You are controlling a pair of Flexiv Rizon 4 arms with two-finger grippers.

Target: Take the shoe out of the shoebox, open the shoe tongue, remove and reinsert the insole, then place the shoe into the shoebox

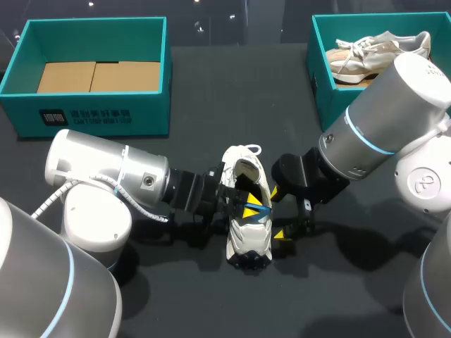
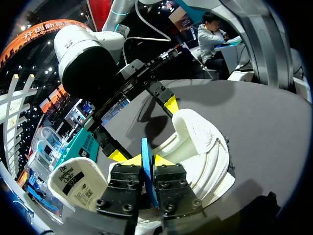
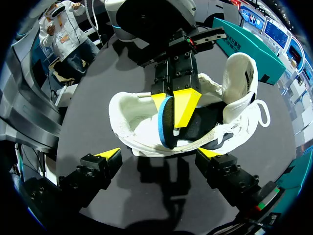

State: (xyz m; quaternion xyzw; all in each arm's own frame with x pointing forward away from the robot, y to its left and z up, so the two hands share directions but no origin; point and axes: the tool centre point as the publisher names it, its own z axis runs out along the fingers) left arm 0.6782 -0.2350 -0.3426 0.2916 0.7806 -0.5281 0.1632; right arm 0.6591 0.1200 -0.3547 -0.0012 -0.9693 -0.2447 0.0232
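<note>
Head view: white sneaker [image 1: 248, 236] stands sole-down on the black table [image 1: 211, 91], about mid-width and nearer the robot-side edge than the far one. It is out of any box. Its tongue [image 2: 78, 183] is folded forward and the mouth gapes.

The blue-edged insole [image 3: 165, 122] stands on edge in the opening, partly inside the shoe. The left gripper [image 2: 146, 164] is clamped on it, one yellow tip on each face. The right gripper [image 3: 160, 153] is spread wide and holds nothing. Its fingers hover above the table, just beside the sneaker's flank. I cannot tell if either one touches it.

Progress, as I judge it: the take-out and tongue steps look done, and the insole step is in hand. Whether the insole is on its way out or back in cannot be read. Seating it flat and boxing the shoe remain.

Room: the teal shoebox [image 1: 168, 77] at the far left corner is open, with only a cardboard floor showing. It is well apart from the shoe, with bare table between them. A second teal box [image 1: 318, 77] at the far right corner holds beige sneakers [image 1: 373, 53]. Both arms crowd the sneaker from either side, so the free way out is upward and toward the far edge.
</note>
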